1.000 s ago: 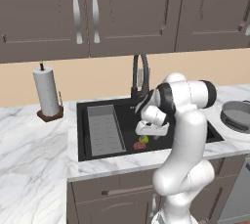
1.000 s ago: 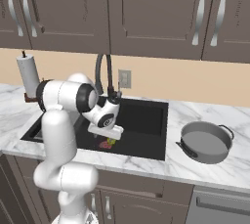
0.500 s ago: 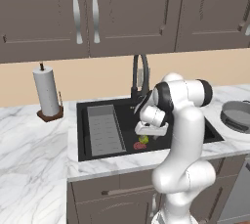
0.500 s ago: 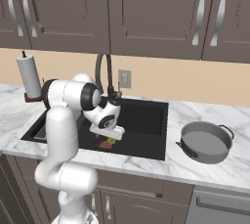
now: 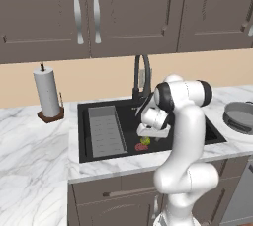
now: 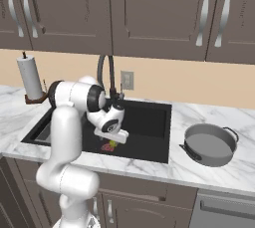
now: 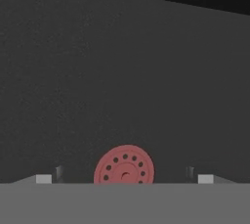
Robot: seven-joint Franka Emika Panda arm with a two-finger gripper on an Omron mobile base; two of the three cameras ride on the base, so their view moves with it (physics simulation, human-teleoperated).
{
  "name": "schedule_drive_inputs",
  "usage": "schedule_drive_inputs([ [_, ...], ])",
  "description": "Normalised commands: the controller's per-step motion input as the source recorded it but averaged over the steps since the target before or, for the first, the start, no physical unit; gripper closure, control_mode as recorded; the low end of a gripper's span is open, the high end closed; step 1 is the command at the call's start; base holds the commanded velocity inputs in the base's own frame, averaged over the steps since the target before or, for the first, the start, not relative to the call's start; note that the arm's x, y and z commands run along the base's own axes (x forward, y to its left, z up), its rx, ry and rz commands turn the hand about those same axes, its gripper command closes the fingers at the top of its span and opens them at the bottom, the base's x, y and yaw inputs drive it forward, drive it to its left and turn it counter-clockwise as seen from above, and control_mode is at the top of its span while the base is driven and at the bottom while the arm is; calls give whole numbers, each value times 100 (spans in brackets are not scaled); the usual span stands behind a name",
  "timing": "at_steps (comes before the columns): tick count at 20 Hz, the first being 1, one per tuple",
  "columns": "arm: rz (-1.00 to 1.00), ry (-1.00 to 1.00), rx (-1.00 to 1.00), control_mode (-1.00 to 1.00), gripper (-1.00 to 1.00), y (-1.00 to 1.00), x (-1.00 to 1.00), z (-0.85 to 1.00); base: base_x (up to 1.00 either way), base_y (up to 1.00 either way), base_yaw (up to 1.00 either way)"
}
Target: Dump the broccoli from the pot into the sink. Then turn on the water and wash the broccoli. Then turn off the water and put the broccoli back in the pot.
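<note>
One white arm bends down over the near edge of the marble bench (image 5: 34, 136), its hand lowered into the sink (image 5: 197, 121). The jaws (image 7: 124, 175) are spread wide with nothing between them; two small dark tips stand at either side of the drain (image 7: 124, 165) in the hand view.

The sink is one black rectangular basin. On its floor near the front lies one flat red round drain pierced with a ring of small holes. One small lumpy yellow-green broccoli (image 5: 145, 141) sits just right of the drain, under the hand. One grey ribbed tray (image 5: 105, 130) fills the sink's left part.

On the bench to the right stands one round shallow grey metal pot (image 6: 209, 144) with a darker rim, well apart from the broccoli.

At the far rim rises one dark arched faucet (image 5: 142, 73). Far left stands one white paper roll (image 5: 47, 92) on a brown base. Beyond, brown cabinets (image 5: 123, 13) carry curved metal handles.
</note>
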Motion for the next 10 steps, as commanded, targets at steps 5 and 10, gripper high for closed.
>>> schedule_drive_inputs([
  [5, 0, -1, 0, -100, -100, -5, 18, -23, 0, 0, 0],
  [10, 0, -1, 0, -100, -100, -2, 24, -20, 0, 0, 0],
])
